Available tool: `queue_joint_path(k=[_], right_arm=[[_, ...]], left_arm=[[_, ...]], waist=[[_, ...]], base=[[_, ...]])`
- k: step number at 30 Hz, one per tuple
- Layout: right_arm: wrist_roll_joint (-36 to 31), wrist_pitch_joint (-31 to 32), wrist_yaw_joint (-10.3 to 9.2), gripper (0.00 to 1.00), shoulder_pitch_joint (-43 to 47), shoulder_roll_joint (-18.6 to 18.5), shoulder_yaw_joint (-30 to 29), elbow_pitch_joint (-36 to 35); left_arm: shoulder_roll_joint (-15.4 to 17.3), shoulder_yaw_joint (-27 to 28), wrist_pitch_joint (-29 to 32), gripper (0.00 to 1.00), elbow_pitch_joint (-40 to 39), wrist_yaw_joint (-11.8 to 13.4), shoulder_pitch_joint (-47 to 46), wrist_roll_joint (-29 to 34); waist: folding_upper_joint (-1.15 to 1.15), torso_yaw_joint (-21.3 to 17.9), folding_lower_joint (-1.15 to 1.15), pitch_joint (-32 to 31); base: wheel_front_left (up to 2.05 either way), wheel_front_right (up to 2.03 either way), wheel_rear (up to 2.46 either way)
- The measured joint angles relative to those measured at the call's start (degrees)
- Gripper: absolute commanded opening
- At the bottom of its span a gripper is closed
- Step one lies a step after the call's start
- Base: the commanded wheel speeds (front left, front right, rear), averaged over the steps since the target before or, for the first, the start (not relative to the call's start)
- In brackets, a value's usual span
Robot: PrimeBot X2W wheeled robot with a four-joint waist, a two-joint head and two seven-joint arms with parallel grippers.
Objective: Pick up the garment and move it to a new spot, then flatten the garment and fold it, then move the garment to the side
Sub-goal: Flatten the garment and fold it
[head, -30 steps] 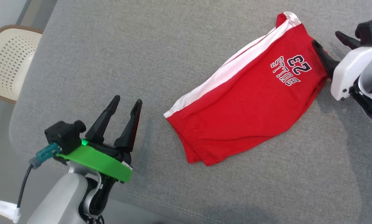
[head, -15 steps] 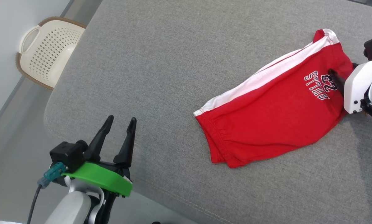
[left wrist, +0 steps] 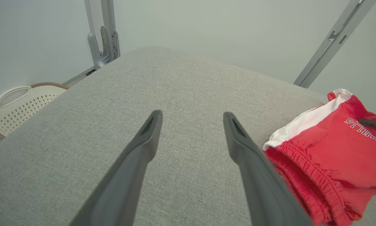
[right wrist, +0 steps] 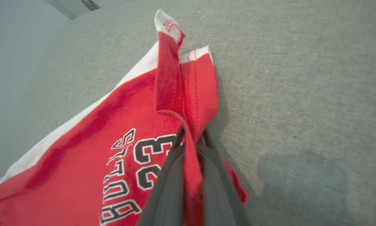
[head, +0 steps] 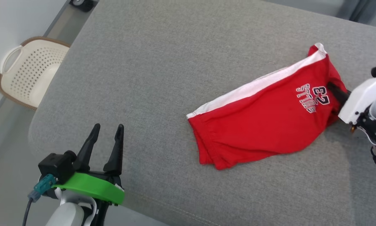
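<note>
Grey fabric cushion (head: 175,62) | cream basket (head: 27,75) beside it | left tool (head: 108,127) apart | right tool (right wrist: 192,130) clamped on red shorts (head: 263,125)

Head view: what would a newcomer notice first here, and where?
The red shorts with a white stripe lie right of centre on the grey cushion. The right gripper is shut on their edge by the printed number, while the left gripper stands open at the lower left.
</note>
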Motion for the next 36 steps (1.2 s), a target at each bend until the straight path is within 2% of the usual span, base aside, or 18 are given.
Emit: queue_joint_path(k=[5,10,15,20,23,27,32,36], right_arm=[[3.96,-1.98,-0.01,0.0,5.88,-0.42,-4.27,-0.36],[9.75,-6.31,0.01,0.0,14.58,2.7,-8.95,-2.34],[11.62,-10.66,-0.01,0.0,20.89,5.39,-11.45,-4.45],[11.78,-13.71,-0.08,0.0,24.3,6.01,-12.16,-6.99],[9.66,-15.67,-0.08,0.0,24.44,5.98,-10.25,-11.56],[2.96,-16.81,-0.08,0.0,23.6,5.77,-2.47,-18.6],[-4.69,-15.72,-0.07,0.0,20.63,10.8,10.47,-23.83],[-8.39,-14.77,-0.07,0.0,18.02,14.4,15.71,-23.31]], left_arm=[[0.1,-0.25,0.0,1.0,0.7,-1.03,1.1,0.55],[0.33,0.18,0.0,1.0,0.86,-1.3,2.54,1.1],[0.45,0.69,0.0,1.0,0.82,-1.42,5.24,2.02],[0.84,3.0,0.0,1.0,0.1,-1.22,7.2,2.3],[0.84,2.69,0.0,1.0,-0.27,-1.22,7.72,2.67],[0.52,1.58,0.0,1.0,-0.92,-1.33,7.72,3.36],[0.01,-0.41,0.0,1.0,-0.83,-2.08,7.66,3.85],[-0.23,-1.23,0.0,1.0,-0.71,-2.7,7.48,4.08]], waist=[[0.0,-2.67,0.0,-1.68],[0.0,-6.31,0.0,-3.98],[0.0,-10.27,0.0,-6.09],[0.0,-14.47,0.0,-7.68],[0.0,-16.81,0.0,-8.43],[0.0,-19.03,0.0,-9.01],[0.0,-19.08,0.0,-8.88],[0.0,-17.72,0.0,-8.27]], base=[[0.0,0.0,0.0],[0.0,0.0,0.0],[0.0,0.0,0.0],[0.0,0.0,0.0],[0.0,0.0,0.0],[0.0,0.0,0.0],[0.0,0.0,0.0],[0.0,0.0,0.0]])
